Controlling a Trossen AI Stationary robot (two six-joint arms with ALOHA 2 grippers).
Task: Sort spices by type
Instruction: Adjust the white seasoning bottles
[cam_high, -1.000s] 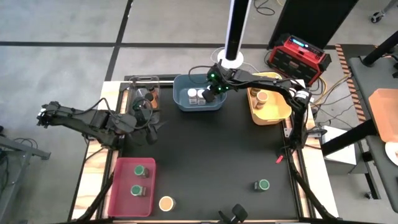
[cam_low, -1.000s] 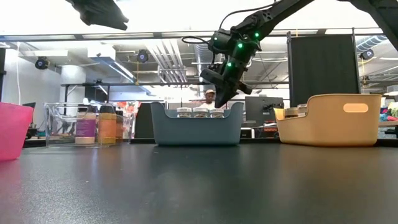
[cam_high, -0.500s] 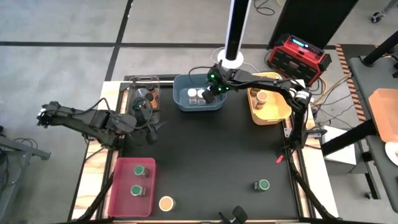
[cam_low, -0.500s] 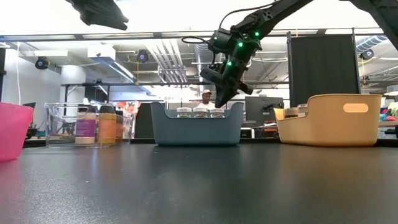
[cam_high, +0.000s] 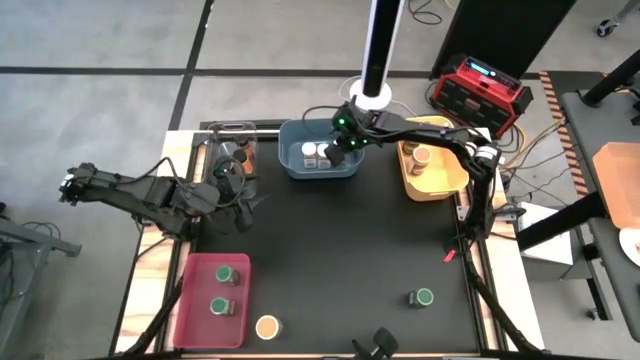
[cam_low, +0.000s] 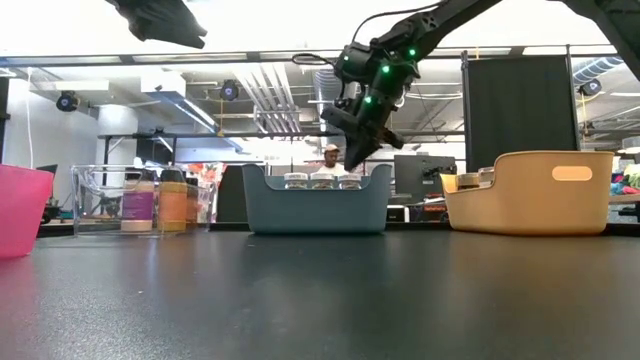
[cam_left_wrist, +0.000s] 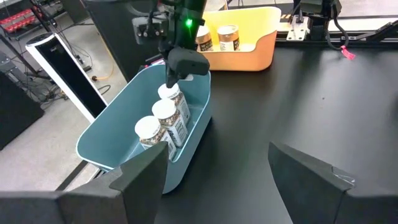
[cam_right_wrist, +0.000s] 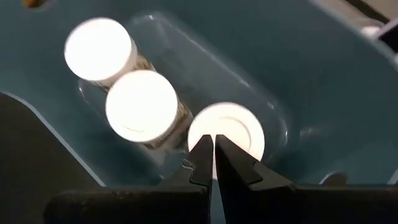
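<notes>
Three white-lidded spice jars (cam_high: 315, 154) (cam_left_wrist: 166, 116) stand upright in a row on the floor of the blue bin (cam_high: 291, 170) at the table's far edge. My right gripper (cam_high: 335, 157) (cam_right_wrist: 212, 152) hangs over that bin, fingers shut and pointing down, its tips just above the lid of the end jar (cam_right_wrist: 227, 132) and, in the low view, clear of it (cam_low: 352, 165). My left gripper (cam_high: 241, 203) (cam_left_wrist: 230, 177) waits open at the table's left side beside the clear bin (cam_high: 222, 158).
The red bin (cam_high: 192, 300) near left holds two green-lidded jars (cam_high: 224, 273). A tan-lidded jar (cam_high: 267, 326) and a green-lidded jar (cam_high: 424, 298) stand loose near the near edge. The yellow bin (cam_high: 447, 182) far right holds tan-lidded jars (cam_high: 420, 156). Jars stand in the clear bin (cam_low: 150, 205).
My right gripper, shut throughout, has stayed a little above the white-lidded jars in the blue bin. The jars have stayed where they were.
</notes>
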